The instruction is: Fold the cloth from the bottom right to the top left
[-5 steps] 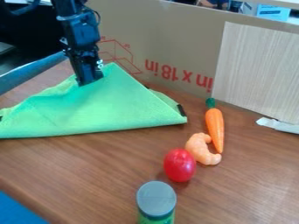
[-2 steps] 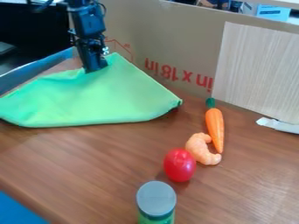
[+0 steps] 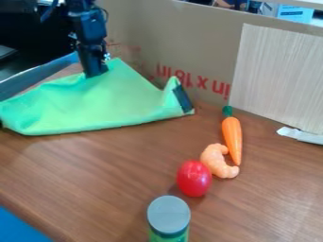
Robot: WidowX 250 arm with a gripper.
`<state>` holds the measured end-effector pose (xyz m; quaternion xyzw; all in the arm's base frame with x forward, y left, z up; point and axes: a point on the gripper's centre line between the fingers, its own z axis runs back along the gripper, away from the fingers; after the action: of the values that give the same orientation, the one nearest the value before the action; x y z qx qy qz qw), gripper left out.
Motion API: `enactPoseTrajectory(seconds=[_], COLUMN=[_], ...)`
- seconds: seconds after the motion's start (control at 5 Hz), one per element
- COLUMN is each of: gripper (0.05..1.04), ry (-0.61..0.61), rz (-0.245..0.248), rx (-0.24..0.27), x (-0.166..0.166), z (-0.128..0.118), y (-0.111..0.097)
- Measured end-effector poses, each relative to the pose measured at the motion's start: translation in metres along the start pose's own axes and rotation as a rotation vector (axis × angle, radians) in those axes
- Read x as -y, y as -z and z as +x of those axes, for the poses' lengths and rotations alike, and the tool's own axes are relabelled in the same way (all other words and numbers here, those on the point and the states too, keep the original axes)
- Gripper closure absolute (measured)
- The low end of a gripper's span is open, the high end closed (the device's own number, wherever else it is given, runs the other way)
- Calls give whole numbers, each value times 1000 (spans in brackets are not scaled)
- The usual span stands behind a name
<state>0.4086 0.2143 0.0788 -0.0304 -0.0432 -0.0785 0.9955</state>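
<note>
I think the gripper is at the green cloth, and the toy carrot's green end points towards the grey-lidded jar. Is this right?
Not the jar: in the camera view, the green end of the carrot points towards the cardboard. The gripper is at the green cloth.

The robot's arm (image 3: 87,23) is black with a bluish sheen, built from stout, blocky segments that give way to slimmer parts lower down. A dark cable (image 3: 48,11) curves beside it, and a thinner wire (image 3: 105,13) loops close to the housing. Small pale, shiny spots (image 3: 106,57) (screws or fittings, too small to tell) dot the edge above the end effector (image 3: 96,74), which is equally dark, narrow and straight-sided.
</note>
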Motion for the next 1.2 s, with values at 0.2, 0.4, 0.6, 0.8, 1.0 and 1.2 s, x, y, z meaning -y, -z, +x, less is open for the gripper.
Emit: enactPoseTrajectory(seconds=[0.2, 0.4, 0.6, 0.8, 1.0, 1.2], gripper=[1026, 992, 827, 582, 279, 83], ry=[3, -14, -24, -21, -36, -46], rz=[59, 65, 77, 86, 80, 86], rx=[41, 33, 33, 50, 59, 79], x=[-15, -26, -32, -33, -33, -31], z=[2, 1, 3, 5, 5, 5], y=[2, 13, 13, 18, 24, 21])
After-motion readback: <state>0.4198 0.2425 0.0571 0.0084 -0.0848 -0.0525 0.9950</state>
